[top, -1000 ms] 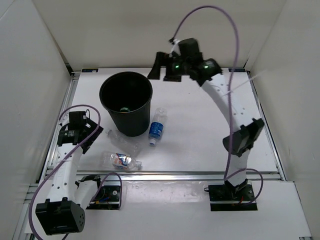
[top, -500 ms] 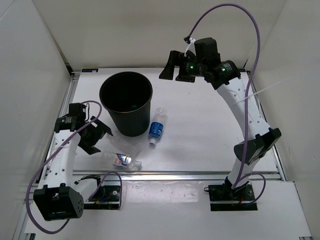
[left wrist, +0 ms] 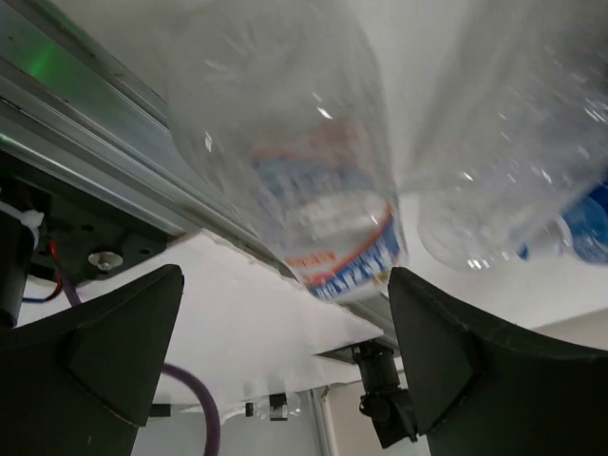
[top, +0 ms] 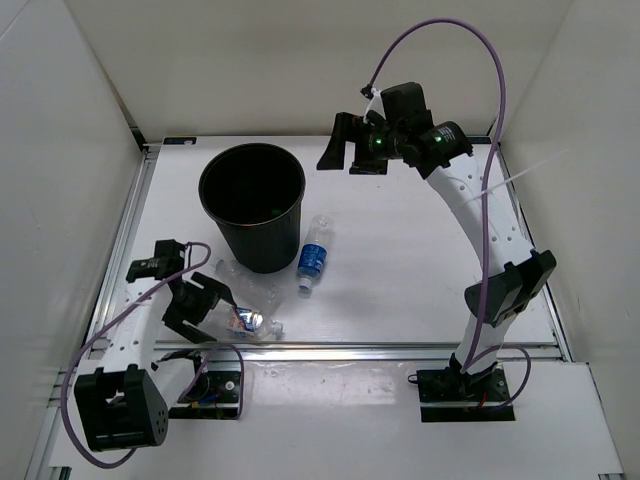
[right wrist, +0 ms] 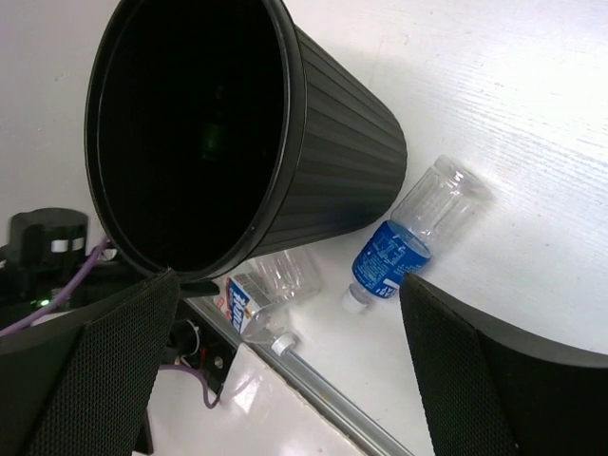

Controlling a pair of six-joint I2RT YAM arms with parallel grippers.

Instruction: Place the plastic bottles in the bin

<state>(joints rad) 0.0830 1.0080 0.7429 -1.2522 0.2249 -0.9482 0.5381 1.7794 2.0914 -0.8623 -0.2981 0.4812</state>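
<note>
The black bin (top: 250, 205) stands at the back left and also shows in the right wrist view (right wrist: 313, 161). A faint green shape (top: 271, 212) shows inside it. The blue-label bottle (top: 313, 256) lies right of the bin. The plain clear bottle (top: 252, 284) lies in front of the bin. The colourful-label bottle (top: 247, 322) lies by the near edge. My left gripper (top: 200, 305) is open just left of it. In the left wrist view, that bottle (left wrist: 304, 190) fills the space ahead of the open left gripper (left wrist: 285, 280). My right gripper (top: 345, 152) is open and empty, high right of the bin.
A metal rail (top: 380, 350) runs along the table's near edge, close to the colourful-label bottle. White walls enclose the left, back and right sides. In the right wrist view all three loose bottles lie below the bin, the blue-label one (right wrist: 391, 256) rightmost.
My left gripper has swung from beside the bin down toward the near edge, up to the colourful-label bottle. The right arm has shifted slightly right and stays high.
</note>
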